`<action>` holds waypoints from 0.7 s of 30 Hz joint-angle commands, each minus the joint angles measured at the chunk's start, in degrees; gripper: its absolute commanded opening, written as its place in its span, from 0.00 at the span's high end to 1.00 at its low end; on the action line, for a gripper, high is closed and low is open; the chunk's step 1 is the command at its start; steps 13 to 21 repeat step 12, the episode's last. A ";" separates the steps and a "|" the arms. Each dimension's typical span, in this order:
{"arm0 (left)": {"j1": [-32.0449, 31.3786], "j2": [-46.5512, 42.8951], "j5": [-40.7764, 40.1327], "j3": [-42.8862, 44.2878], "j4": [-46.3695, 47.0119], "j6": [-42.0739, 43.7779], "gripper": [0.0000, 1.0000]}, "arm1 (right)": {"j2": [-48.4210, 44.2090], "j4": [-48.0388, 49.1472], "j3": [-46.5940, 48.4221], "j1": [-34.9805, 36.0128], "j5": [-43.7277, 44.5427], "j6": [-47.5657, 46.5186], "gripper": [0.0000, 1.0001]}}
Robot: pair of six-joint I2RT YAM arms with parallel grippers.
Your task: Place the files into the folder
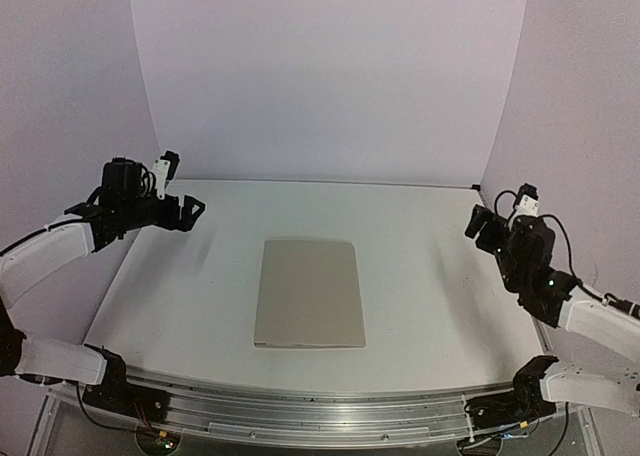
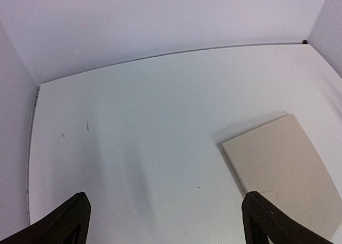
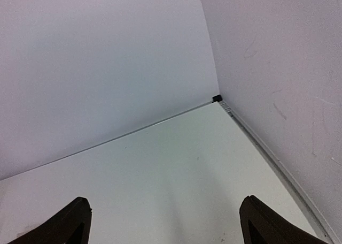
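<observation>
The folder [image 1: 309, 293] lies flat and closed on the white table [image 1: 200, 296], a plain beige-tan rectangle near the middle; its far corner also shows in the left wrist view [image 2: 283, 164]. The files are out of view. My left gripper [image 1: 186, 213] hangs above the table's left side, well clear of the folder, its jaws wide open with nothing between them [image 2: 165, 222]. My right gripper [image 1: 481, 224] is raised at the right side, facing the back right corner, also open and holding nothing [image 3: 165, 222].
White walls close in the table at the back [image 1: 330, 76] and on both sides. A small black fitting [image 3: 216, 98] sits at the back right corner. A metal rail [image 1: 320, 406] runs along the near edge between the arm bases.
</observation>
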 commanded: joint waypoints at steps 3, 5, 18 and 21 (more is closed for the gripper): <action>4.46 -6.12 -18.32 -21.34 16.90 -10.91 0.00 | -3.42 21.76 -14.73 -0.28 4.31 -14.03 0.02; 5.77 -7.91 -20.54 -25.09 20.38 -11.81 0.01 | -2.27 22.18 -16.10 -0.28 2.70 -14.16 0.02; 6.33 -7.79 -19.28 -29.60 23.50 -11.75 0.00 | 2.89 26.59 -17.98 -0.28 3.49 -13.35 0.02; 6.33 -7.79 -19.28 -29.60 23.50 -11.75 0.00 | 2.89 26.59 -17.98 -0.28 3.49 -13.35 0.02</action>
